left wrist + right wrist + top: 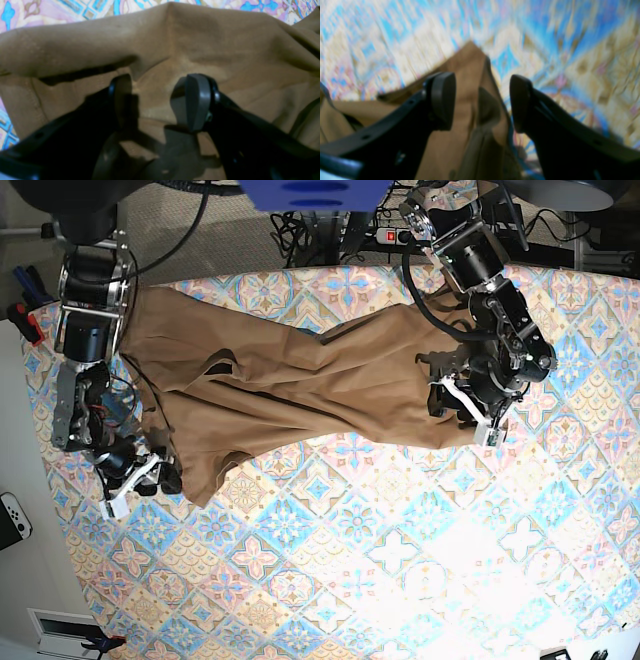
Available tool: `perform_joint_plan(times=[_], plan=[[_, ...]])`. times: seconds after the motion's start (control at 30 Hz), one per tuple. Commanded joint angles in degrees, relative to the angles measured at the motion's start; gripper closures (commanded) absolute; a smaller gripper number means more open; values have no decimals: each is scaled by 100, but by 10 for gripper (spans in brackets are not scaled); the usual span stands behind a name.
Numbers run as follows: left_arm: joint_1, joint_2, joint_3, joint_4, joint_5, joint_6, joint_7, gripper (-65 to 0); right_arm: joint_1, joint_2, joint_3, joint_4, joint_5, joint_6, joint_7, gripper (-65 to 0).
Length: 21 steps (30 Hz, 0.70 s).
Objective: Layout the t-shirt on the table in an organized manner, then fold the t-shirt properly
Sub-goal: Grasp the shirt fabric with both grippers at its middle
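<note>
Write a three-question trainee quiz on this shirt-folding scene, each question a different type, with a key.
1. True or false: the t-shirt lies flat and neatly spread.
2. Which end effector hovers over the shirt's middle fabric: A) left B) right?
3. Fill in: in its wrist view, the right end effector's jaws stand ___ over a shirt corner at the table edge of the fabric.

Key: 1 false, it is bunched and creased; 2 A; 3 open.

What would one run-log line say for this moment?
phase: spreading | tan-brown fabric t-shirt: rumpled on tile-patterned table | left tool: open | right tool: open
</note>
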Motion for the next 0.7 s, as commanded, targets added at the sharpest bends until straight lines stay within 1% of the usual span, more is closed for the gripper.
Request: perform_joint_plan(times=[0.0, 0.1, 0.17, 0.27, 0.33, 0.43, 0.53, 0.57, 0.67], plan=[[60, -45, -23, -19, 741, 206, 509, -330, 94, 103, 6, 65, 48, 45, 49, -378], [78, -45, 267, -19, 864, 206, 509, -330, 445, 103, -302, 48, -268, 45, 58, -422], [95, -54, 496, -2, 881, 206, 509, -330, 762, 94, -460, 48, -576, 45, 93, -426], [95, -54, 584, -2, 881, 206, 509, -330, 929, 86, -530, 30, -892, 45, 419, -426], [78, -54, 584, 7, 881, 206, 509, -330, 929, 86, -530, -146, -936, 45, 568, -426], [69, -54, 584, 7, 881, 206, 509, -330, 929, 86, -539, -832, -945, 45, 753, -426], [69, -71, 584, 7, 881, 206, 500, -330, 929, 86, -548, -1491, -954, 53, 1139, -426], [69, -150, 584, 7, 881, 206, 500, -330, 929, 86, -548, -1684, -980, 80, 1280, -426], [69, -203, 592, 7, 881, 206, 500, -330, 929, 86, -548, -2045, -1138, 335, 1430, -426]])
